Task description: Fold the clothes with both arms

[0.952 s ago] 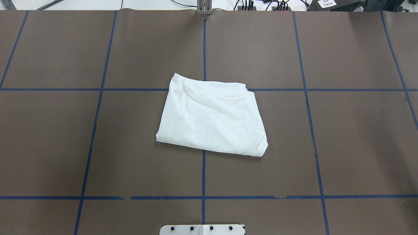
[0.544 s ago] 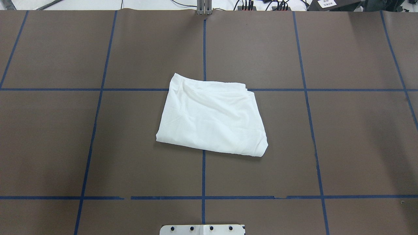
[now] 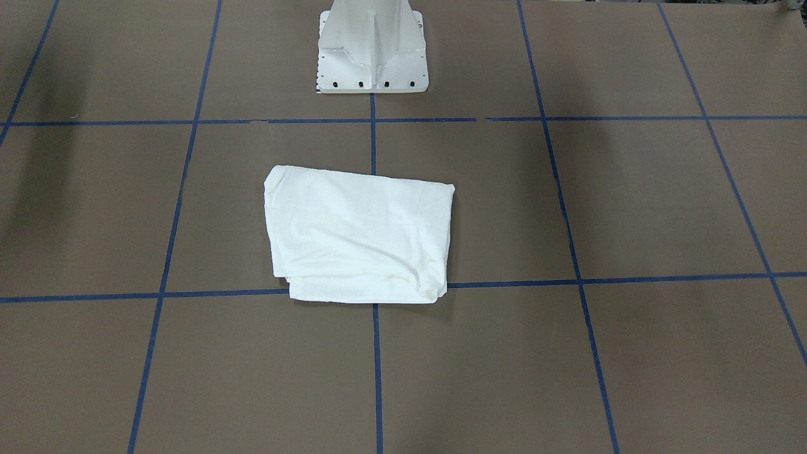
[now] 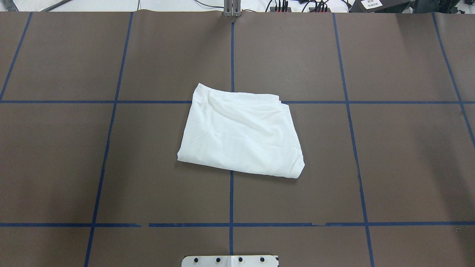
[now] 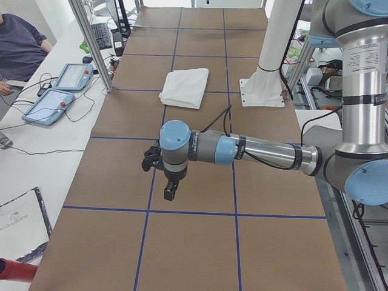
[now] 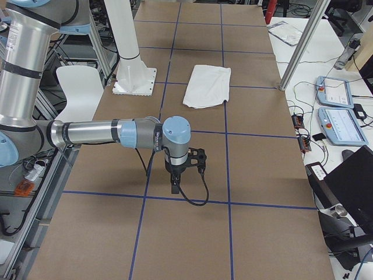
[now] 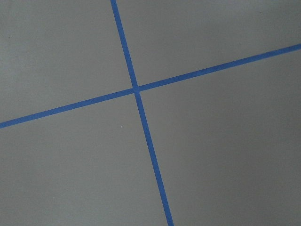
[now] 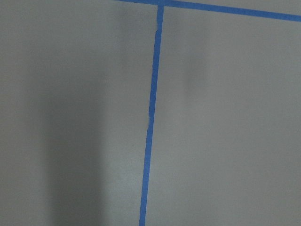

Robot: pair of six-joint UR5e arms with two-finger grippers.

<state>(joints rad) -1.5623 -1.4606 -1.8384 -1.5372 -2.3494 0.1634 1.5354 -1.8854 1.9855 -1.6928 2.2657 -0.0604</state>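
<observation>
The white T-shirt (image 4: 241,133) lies folded into a rough rectangle at the middle of the brown table, plain side up, no print or collar showing. It also shows in the front view (image 3: 359,233) and both side views (image 5: 185,88) (image 6: 207,86). Neither arm touches it. My left gripper (image 5: 168,193) hangs over bare table far from the shirt, toward the table's left end; I cannot tell if it is open or shut. My right gripper (image 6: 173,185) hangs likewise toward the right end; I cannot tell its state. Both wrist views show only table and blue tape.
The white pedestal base (image 3: 372,50) stands at the robot's edge of the table (image 4: 111,167). Blue tape lines grid the surface. Teach pendants (image 5: 57,91) and a seated person (image 5: 18,42) are beside the far edge, past an aluminium post (image 6: 303,46).
</observation>
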